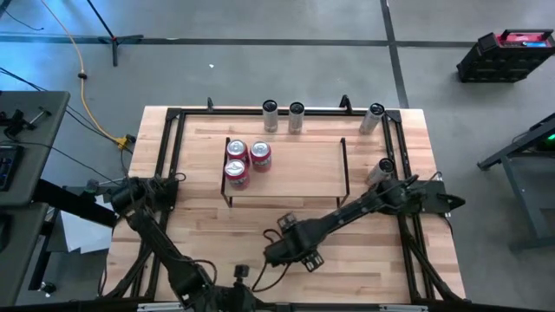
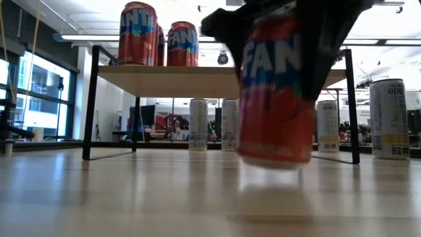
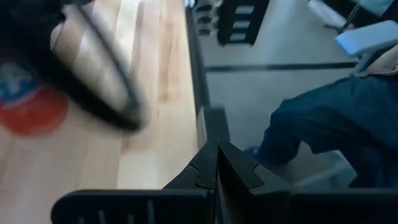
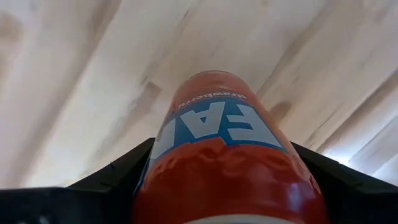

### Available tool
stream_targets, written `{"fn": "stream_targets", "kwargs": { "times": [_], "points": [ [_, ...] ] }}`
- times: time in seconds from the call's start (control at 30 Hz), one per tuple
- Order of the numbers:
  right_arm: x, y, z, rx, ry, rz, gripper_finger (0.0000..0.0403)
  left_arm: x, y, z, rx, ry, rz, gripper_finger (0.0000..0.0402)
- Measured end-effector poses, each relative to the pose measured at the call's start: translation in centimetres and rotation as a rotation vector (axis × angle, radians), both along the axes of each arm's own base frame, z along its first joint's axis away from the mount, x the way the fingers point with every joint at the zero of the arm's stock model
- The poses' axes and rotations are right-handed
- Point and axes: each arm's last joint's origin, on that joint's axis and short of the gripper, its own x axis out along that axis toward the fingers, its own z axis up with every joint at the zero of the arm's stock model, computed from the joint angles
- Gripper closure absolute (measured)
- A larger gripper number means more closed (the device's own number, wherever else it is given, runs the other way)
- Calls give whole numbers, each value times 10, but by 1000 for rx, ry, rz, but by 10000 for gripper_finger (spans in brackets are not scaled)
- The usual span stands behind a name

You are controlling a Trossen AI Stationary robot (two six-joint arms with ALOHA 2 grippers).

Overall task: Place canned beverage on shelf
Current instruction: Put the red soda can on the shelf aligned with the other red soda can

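The canned beverage, a red Fanta can (image 2: 275,99), hangs over the near middle of the table in my right gripper (image 1: 290,247), which is shut on it. The shelf (image 1: 303,169), a light-wood board on a black wire frame, stands on its thin legs beyond the gripper. Three more red cans (image 1: 243,160) stand upright on the shelf's left end. My left gripper (image 3: 216,171) is shut and holds nothing. It hangs above the table's near edge, well away from the shelf. My right gripper pinches the red can between its two fingers, one on each side of the can's wall (image 4: 155,155), at its upper part (image 2: 270,39). The fingers come from above and point down. The can hangs below them, slightly tilted, its bottom clear of the table.
Three silver cans (image 1: 297,115) stand along the table's far edge, and a fourth (image 1: 382,169) stands by the shelf's right end. Black rails (image 1: 169,147) run round the tabletop. A person's blue-clad leg (image 3: 336,124) shows beyond the table edge.
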Motion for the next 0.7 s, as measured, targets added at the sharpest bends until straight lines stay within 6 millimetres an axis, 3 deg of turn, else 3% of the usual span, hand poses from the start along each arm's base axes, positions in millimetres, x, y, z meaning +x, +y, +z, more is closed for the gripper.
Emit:
{"fn": "stream_targets", "kwargs": {
  "times": [0.37,0.7],
  "points": [
    [12,6,-11,-27,43,331,112,-42,-17,-4,-264,247,68,399],
    [14,4,-9,14,38,316,73,-41,-16,-5,-237,248,61,399]
  ]
}}
